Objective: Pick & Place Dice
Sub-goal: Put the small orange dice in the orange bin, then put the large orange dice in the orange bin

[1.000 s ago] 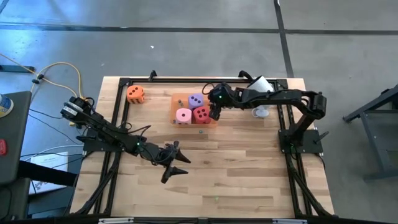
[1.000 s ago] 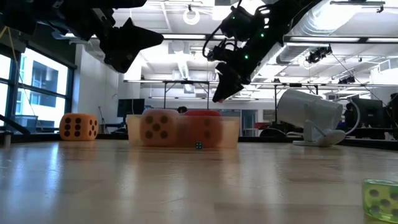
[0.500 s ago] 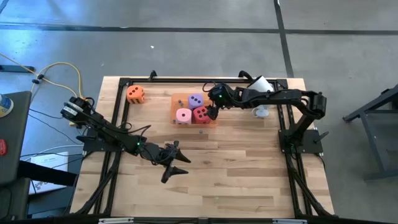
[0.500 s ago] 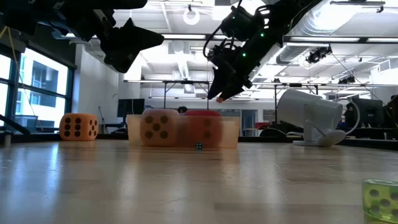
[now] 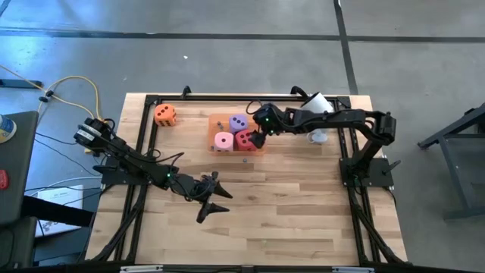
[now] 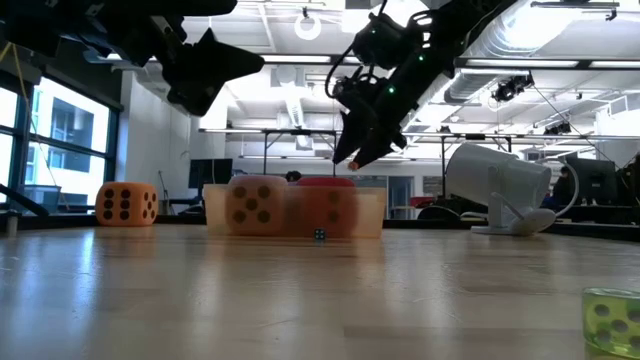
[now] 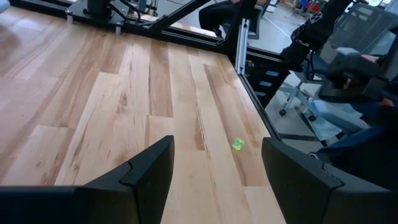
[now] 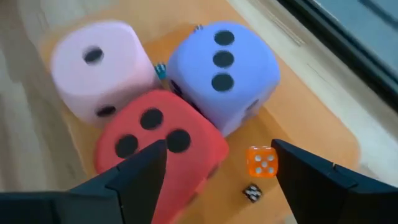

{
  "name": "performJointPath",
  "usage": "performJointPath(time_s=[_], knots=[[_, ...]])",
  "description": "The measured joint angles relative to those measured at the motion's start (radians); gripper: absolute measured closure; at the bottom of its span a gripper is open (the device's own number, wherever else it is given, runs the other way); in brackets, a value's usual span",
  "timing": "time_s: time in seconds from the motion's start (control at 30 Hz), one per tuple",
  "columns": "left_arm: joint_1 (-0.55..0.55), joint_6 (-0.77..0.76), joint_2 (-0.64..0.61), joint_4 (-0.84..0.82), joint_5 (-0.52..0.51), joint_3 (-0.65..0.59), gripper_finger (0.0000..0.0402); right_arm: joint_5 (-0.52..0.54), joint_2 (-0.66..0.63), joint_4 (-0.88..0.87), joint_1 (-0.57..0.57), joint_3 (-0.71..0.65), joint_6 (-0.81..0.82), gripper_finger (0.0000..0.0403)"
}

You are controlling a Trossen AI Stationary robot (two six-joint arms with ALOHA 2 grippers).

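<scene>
Moved closer over tray's right edge: right gripper [image 8: 214,163] (jaws apart) | release small orange die from right finger into tray | left gripper [image 7: 214,163] waiting, jaws apart

Tray [image 5: 214,121] sits mid-bench toward the far edge — three dice [image 5: 236,133] packed together inside it. Fourth die [image 5: 165,114] stands apart, beside the far-left corner of the bench [image 5: 303,212].

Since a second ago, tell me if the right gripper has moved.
Yes. In the high view the right gripper, fingers open, has shifted slightly toward the red die in the orange tray.
</scene>
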Motion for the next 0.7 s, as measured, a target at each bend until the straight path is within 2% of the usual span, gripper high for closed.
performJointPath(time_s=[0.13,0.3,0.7], knots=[[0.000,0.018,0.000,0.000,0.000,0.000,0.0167,0.057,0.004,0.000,0.010,0.000,-0.036,0.0142],[0.000,0.020,0.000,0.000,0.000,0.000,0.0167,0.042,0.007,0.036,0.010,0.000,-0.036,0.0163],[0.000,0.020,0.000,-0.002,0.000,0.000,0.0167,0.062,0.007,0.073,0.041,0.000,-0.059,0.0167]])
